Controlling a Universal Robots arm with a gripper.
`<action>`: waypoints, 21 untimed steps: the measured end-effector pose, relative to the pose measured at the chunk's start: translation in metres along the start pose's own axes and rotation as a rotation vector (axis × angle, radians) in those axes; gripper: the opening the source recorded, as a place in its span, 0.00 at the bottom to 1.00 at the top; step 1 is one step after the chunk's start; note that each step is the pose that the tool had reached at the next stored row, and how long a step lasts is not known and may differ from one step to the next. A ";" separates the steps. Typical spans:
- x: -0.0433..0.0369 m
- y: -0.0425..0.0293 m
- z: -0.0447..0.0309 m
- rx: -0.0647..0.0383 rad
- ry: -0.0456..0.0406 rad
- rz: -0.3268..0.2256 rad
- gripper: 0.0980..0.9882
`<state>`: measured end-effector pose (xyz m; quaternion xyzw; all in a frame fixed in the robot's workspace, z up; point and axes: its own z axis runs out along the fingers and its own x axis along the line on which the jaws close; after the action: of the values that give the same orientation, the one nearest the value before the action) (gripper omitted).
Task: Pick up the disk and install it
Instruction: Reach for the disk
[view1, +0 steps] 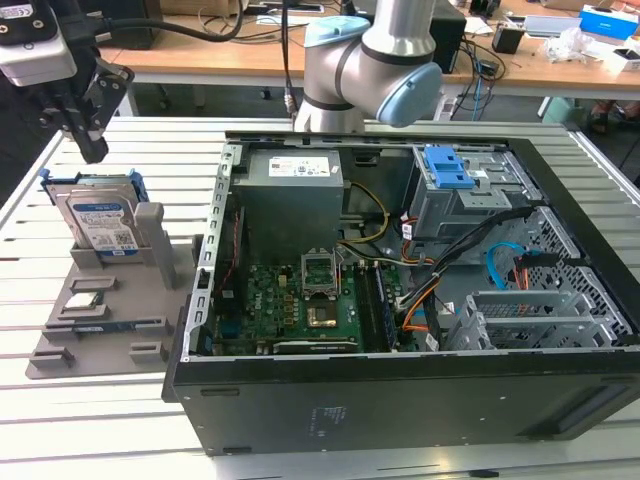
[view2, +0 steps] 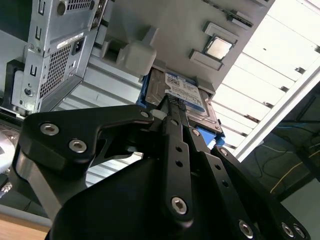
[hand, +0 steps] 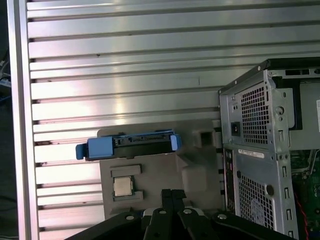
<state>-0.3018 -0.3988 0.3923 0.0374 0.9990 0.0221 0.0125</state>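
The disk (view1: 100, 226), a silver hard drive with a white-and-blue label in a blue plastic frame, stands on edge in a slot of the grey holder (view1: 110, 335) at the exterior view's left. Both wrist views show the disk (view2: 187, 95) (hand: 127, 142), edge-on in the first. My gripper (view1: 92, 152) hangs above the disk, a short way off it, touching nothing. Its black fingers lie together, shut and holding nothing, in both wrist views (view2: 172, 101) (hand: 172, 192).
An open black computer case (view1: 400, 385) lies beside the holder, with a motherboard (view1: 300, 305), cables and a grey drive cage (view1: 455, 185) with a blue latch inside. A square processor chip (view1: 82, 299) (hand: 122, 186) rests on the holder. A slatted metal table (hand: 125, 65) lies beneath.
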 end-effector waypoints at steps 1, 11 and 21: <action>0.0011 -0.0001 0.0000 0.000 0.0000 0.000 0.01; 0.0116 -0.0009 -0.0002 0.000 0.0001 0.000 0.01; 0.0337 -0.0025 -0.0003 0.000 0.0001 0.000 0.01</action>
<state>-0.3355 -0.3988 0.3917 0.0374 0.9990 0.0221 0.0125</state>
